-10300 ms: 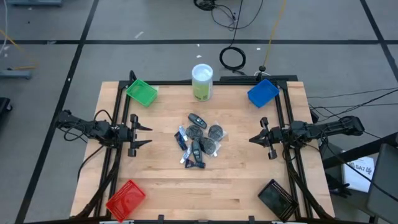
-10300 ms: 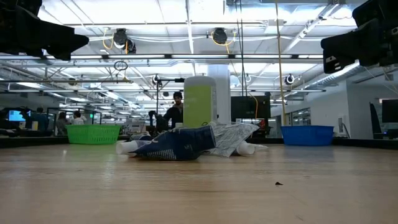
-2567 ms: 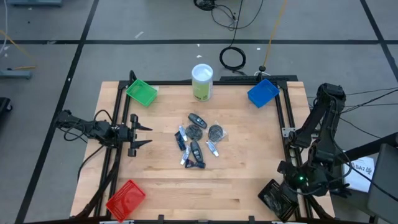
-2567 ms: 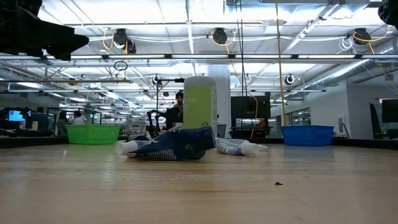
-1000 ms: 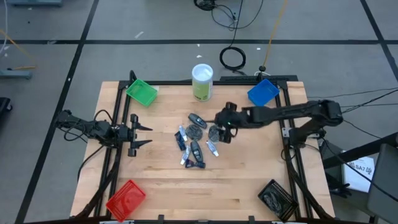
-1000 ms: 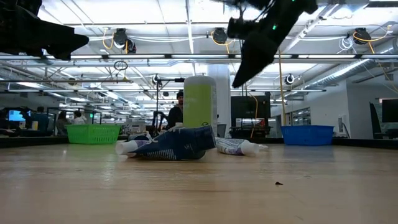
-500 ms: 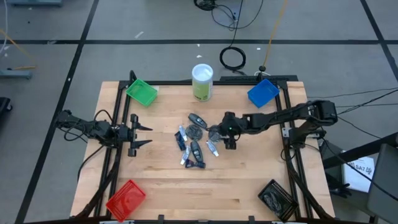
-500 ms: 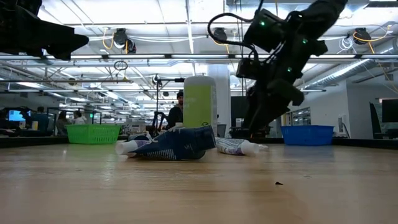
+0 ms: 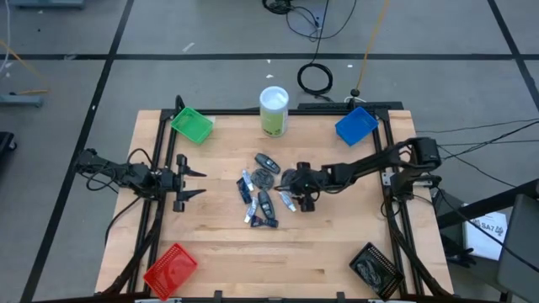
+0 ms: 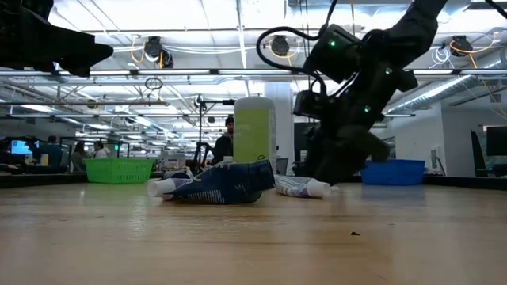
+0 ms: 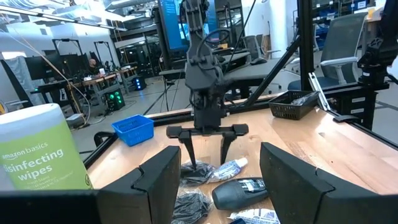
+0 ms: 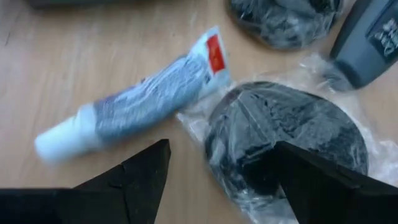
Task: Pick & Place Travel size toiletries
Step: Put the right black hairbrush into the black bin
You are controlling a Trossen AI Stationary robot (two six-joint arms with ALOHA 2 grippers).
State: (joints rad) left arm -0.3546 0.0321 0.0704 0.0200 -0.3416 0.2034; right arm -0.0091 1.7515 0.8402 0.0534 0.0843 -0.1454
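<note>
The travel size toiletries (image 9: 265,189) lie in a loose pile at the table's middle: blue-and-white tubes, wrapped round tins and dark bottles. My right gripper (image 9: 288,187) is open and low over the pile's right side. One finger stands by a tube (image 12: 143,102), the other over a wrapped dark tin (image 12: 286,137). The left wrist view shows it from the front (image 11: 207,152), fingers pointing down. My left gripper (image 9: 200,183) waits open near the table's left edge, nothing between its fingers. My right gripper comes at the wrapped tin from above, fingers pointing down, one fingertip (image 11: 193,163) at the clear wrap's edge (image 12: 205,118). Whether it touches the wrap or the tin I cannot tell. The tin lies flat on the table.
A tall white-and-green canister (image 9: 274,110) stands at the far edge. Bins sit at the corners: green (image 9: 193,125) far left, blue (image 9: 355,125) far right, red (image 9: 170,269) near left, black (image 9: 375,268) near right. Bare wood lies nearer than the pile.
My right gripper has come down from well above the table to just over the pile and shifted toward the table's left edge, ending at the wrapped tin. Its fingers have opened. One wrapped tin has gone from the pile to the black bin.
</note>
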